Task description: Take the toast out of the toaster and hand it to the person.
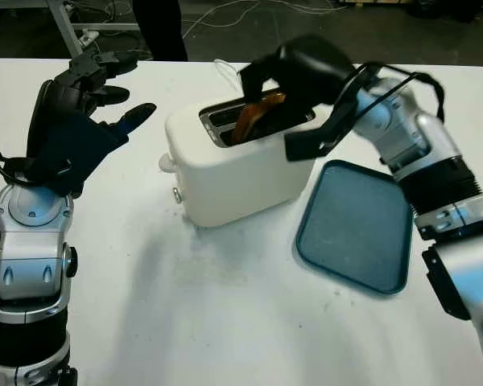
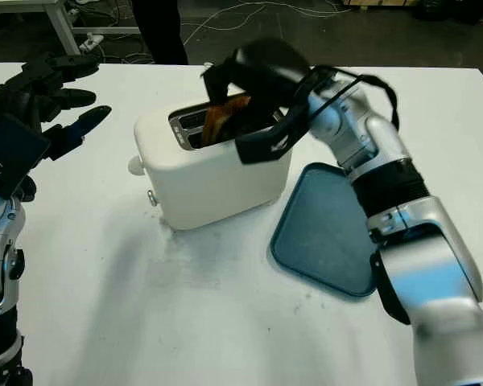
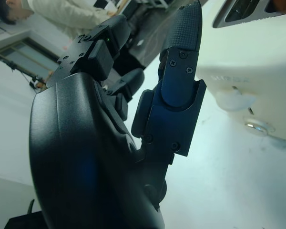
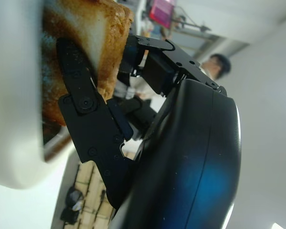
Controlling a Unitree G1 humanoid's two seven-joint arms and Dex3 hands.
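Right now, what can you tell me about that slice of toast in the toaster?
The toast is a browned slice, golden with darker, crisp-looking edges and a paler face. It stands tilted, partly risen out of one slot of the white toaster, its lower part hidden inside. The right robot hand is closed on it from above; the right wrist view shows a black finger pressed against its face. It is not yet clear of the toaster.

Left hand (image 3: 133,124): open, black shell up close, held above the counter (image 3: 229,191) just beside the toaster.
Toaster (image 3: 257,67): white side wall right there, slot edge at its top, round knob low on the side.
Counter: white, bare beneath the fingers (image 3: 178,86).
Person (image 3: 52,12): light-coloured top, off in the background.
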